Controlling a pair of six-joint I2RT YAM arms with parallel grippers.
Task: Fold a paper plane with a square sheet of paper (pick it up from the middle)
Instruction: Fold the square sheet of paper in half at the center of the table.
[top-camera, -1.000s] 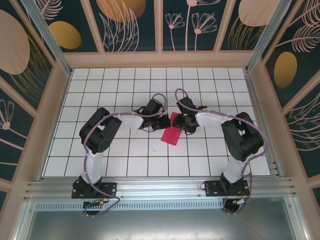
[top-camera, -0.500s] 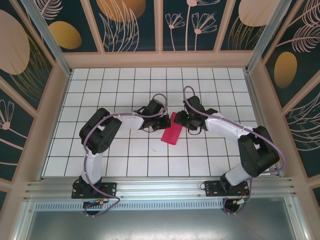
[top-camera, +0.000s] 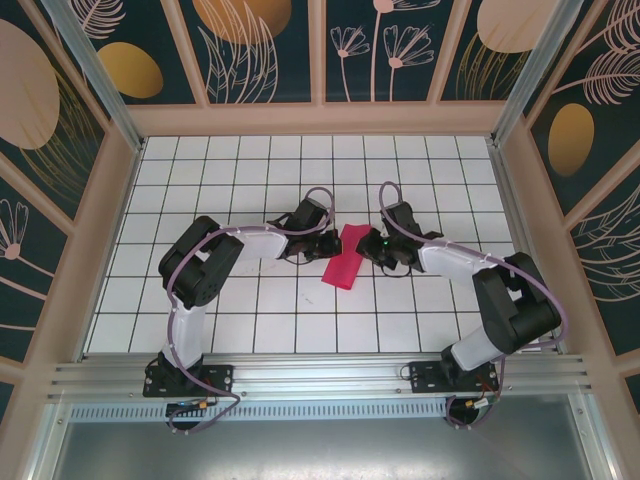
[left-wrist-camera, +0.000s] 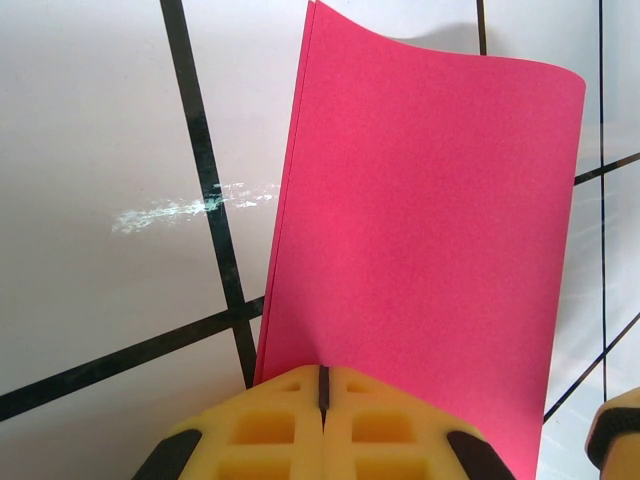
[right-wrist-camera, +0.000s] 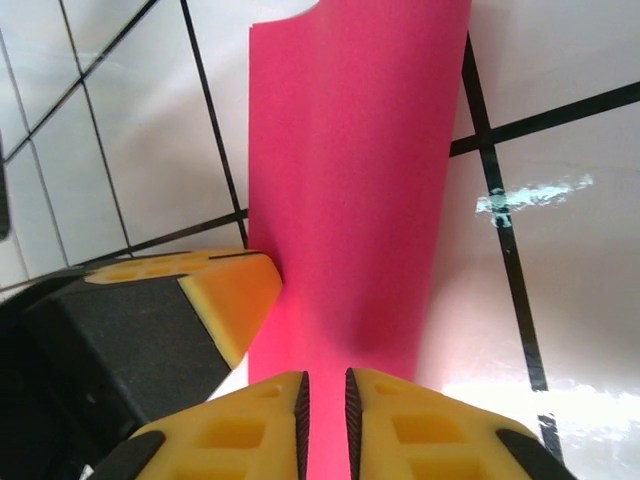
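The square sheet of paper (top-camera: 345, 257) is magenta-pink and folded into a narrow rectangle, lying slanted near the table's middle. In the left wrist view its far edge curls up (left-wrist-camera: 430, 200). My left gripper (top-camera: 328, 243) is at the sheet's left side, its yellow jaws pressed together (left-wrist-camera: 323, 375) on the near edge. My right gripper (top-camera: 373, 247) is at the sheet's opposite side. Its jaws (right-wrist-camera: 325, 385) stand a narrow slit apart, with pink paper (right-wrist-camera: 350, 180) showing in the slit. The left gripper's fingers (right-wrist-camera: 230, 290) touch the paper's edge in the right wrist view.
The white tiled table (top-camera: 250, 170) with dark grid lines is walled by wooden rails (top-camera: 320, 120) at the back and sides. Both arms reach inward from the near edge, with their elbows (top-camera: 200, 265) (top-camera: 510, 290) out to the sides.
The right gripper has lifted a little at the sheet's right edge, and its jaws have narrowed. The left gripper and the paper have stayed put.
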